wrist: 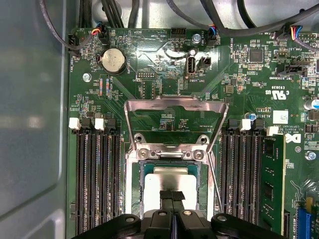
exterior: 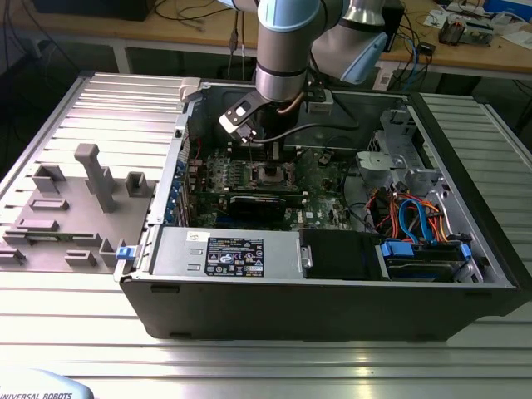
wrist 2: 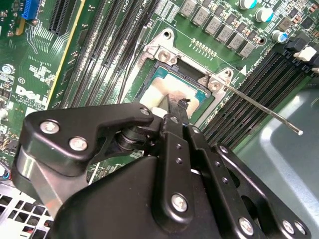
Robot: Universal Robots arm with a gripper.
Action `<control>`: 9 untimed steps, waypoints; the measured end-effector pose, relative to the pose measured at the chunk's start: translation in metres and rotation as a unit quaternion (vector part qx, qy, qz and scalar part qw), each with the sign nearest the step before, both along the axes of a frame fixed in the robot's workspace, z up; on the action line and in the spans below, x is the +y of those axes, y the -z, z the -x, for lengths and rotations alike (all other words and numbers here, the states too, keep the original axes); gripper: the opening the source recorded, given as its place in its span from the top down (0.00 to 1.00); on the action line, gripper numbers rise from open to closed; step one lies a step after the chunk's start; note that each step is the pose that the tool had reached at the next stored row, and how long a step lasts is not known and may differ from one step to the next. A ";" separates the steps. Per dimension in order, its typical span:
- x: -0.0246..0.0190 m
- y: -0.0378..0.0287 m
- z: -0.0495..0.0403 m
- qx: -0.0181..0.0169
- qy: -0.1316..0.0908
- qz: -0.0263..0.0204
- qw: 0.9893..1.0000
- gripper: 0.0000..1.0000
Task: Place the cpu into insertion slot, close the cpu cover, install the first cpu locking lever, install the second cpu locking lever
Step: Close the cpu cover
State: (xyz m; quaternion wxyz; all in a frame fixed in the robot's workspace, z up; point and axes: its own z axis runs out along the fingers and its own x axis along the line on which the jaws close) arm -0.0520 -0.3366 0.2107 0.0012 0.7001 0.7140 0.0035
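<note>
1. Computer case (exterior: 332, 291): lies open on the metal bench (exterior: 249, 366). The robot arm (exterior: 287, 50) reaches down into it over the green motherboard (wrist: 164, 74).
2. End effector (wrist: 173, 191): its black fingers (wrist: 167, 199) are drawn narrow, side by side, and nothing shows between them. In both wrist views the tips (wrist 2: 182, 102) sit directly over the cpu. Whether they press on it cannot be told.
3. Cpu (wrist: 172, 177): lies flat inside the insertion slot (wrist: 132, 184), with its dull silver top facing up. In the second wrist view it (wrist 2: 167, 85) lies within the silvery rim (wrist 2: 162, 50).
4. Cpu cover (wrist: 174, 102): stands open, tilted back from the slot toward the coin battery (wrist: 113, 60). The board shows through its open centre.
5. Locking lever (wrist 2: 259, 107): a thin metal rod, unlatched, angled out from a corner of the slot. It also shows beside the slot in the first wrist view (wrist: 215, 179).
6. Memory slots (wrist: 99, 179): long black rows that flank the insertion slot on both sides.
</note>
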 end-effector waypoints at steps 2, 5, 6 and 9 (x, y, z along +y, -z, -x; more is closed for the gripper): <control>0.0000 -0.0002 0.0000 0.000 0.000 0.000 1.000 0.89; 0.0000 -0.0020 0.0000 0.000 0.000 0.000 1.000 0.89; 0.0000 -0.0024 0.0000 0.000 0.000 0.000 1.000 0.89; 0.0000 -0.0037 0.0000 0.000 0.000 0.000 1.000 0.89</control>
